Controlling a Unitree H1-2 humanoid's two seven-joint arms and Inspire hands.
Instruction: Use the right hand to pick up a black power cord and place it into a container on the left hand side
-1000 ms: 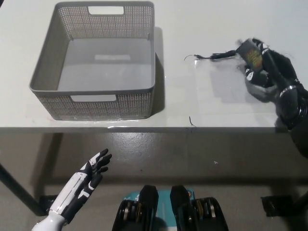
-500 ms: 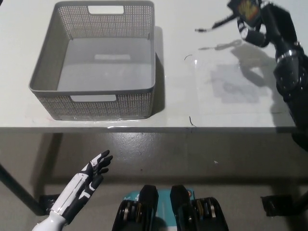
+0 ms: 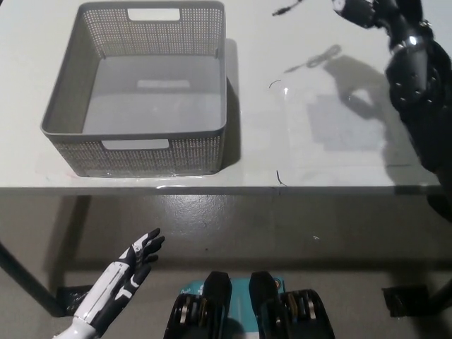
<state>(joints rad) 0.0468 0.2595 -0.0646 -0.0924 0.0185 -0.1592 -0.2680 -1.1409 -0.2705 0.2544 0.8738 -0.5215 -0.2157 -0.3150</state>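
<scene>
Reaching toward the top right corner of the view, our right hand (image 3: 367,10) is partly cut off by the frame edge, so we cannot tell for sure how its fingers sit; it seems closed on the power cord (image 3: 286,10), whose thin black end trails out to the left of the hand, raised clear of the counter (image 3: 332,152). A faint shadow of the cord falls on the white surface just below it. Well off to the left stands the basket (image 3: 134,131), a grey perforated one with cut-out handles, and nothing lies inside it. Our left hand (image 3: 131,263) hangs low in front of the counter edge at the lower left, fingers spread and holding nothing.
</scene>
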